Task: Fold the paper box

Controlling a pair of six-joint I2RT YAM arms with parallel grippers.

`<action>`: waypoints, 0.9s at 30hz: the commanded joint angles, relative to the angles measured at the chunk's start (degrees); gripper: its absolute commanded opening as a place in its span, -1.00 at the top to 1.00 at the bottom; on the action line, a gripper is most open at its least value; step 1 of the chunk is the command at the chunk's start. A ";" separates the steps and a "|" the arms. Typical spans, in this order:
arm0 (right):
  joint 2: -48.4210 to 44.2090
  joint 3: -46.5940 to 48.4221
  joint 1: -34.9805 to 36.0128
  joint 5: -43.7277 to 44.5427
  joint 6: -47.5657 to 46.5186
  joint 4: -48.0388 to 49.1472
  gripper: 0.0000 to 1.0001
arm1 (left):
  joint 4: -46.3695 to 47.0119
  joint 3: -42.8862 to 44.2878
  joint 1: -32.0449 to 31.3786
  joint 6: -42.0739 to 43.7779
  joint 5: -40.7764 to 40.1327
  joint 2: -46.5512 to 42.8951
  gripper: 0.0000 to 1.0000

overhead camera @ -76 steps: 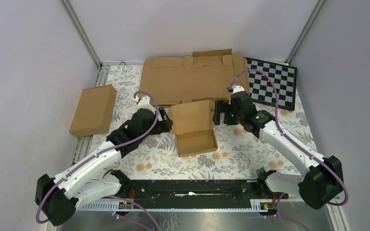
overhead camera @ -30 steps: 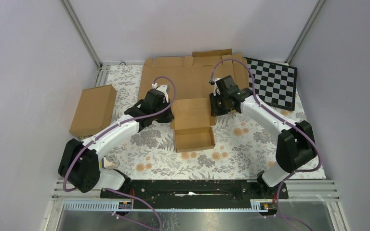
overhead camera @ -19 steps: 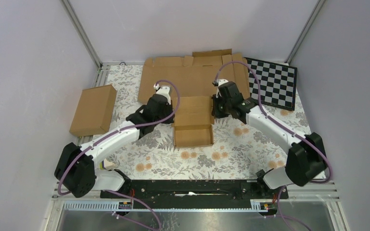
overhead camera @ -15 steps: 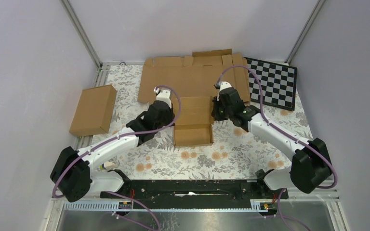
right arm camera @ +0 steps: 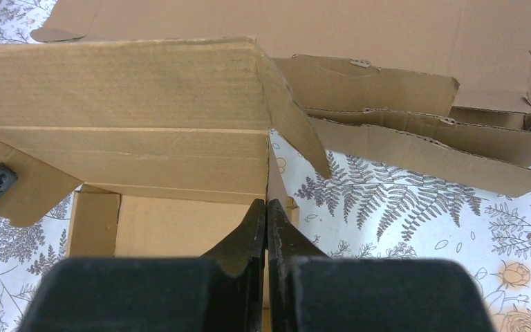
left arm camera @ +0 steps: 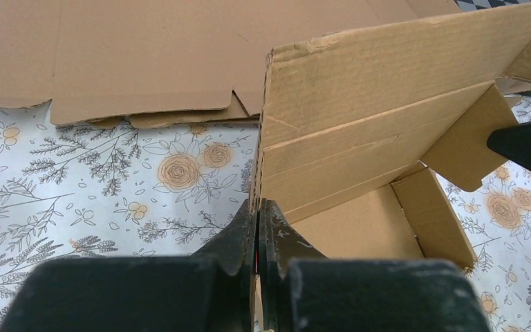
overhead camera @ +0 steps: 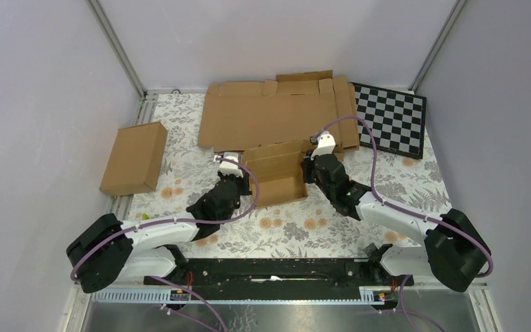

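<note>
The paper box (overhead camera: 276, 176) sits in the middle of the flowered counter (overhead camera: 318, 225), just in front of the wide flat cardboard sheets (overhead camera: 269, 117), its lid flap tilted up over the open tray. The left fingers (left arm camera: 251, 221) pinch tight on its left side wall. The right fingers (right arm camera: 261, 218) clamp the right wall.

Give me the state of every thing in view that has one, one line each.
paper box: partly folded, tray open, lid panel raised over it, not closed
left gripper: shut on the paper box's left wall
right gripper: shut on the paper box's right wall
larger carton: closed, lying flat
cardboard sheets: unfolded, lying flat
checkerboard: lying flat
</note>
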 commanded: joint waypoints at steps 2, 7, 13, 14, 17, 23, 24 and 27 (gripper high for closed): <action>-1.66 -2.99 1.63 0.24 1.40 8.27 1.00 | 16.22 -4.32 -2.71 -3.23 -5.85 0.86 1.00; -3.41 -5.69 2.09 -1.21 3.42 7.34 1.00 | 17.24 -5.71 -3.66 -5.84 -6.15 1.18 1.00; -6.13 -8.48 2.86 -4.25 3.82 5.03 1.00 | 16.02 -4.25 -4.89 -7.89 -6.83 2.70 1.00; -6.41 -9.01 3.06 -4.47 3.85 4.80 1.00 | 16.57 -4.23 -5.41 -7.91 -7.22 3.05 1.00; -6.90 -9.81 3.47 -5.27 4.23 2.80 0.99 | 17.48 -4.15 -6.59 -8.10 -7.89 5.23 1.00; -8.89 -11.24 3.62 -6.65 7.36 -0.40 0.93 | 18.54 -5.54 -8.26 -10.15 -9.02 7.30 1.00; -9.17 -11.23 3.66 -6.54 7.63 -0.68 0.93 | 18.56 -5.86 -8.51 -10.34 -9.12 7.28 1.00; -9.20 -10.14 3.66 -5.12 7.98 -2.26 0.95 | 18.07 -6.65 -9.12 -10.83 -8.50 7.15 1.00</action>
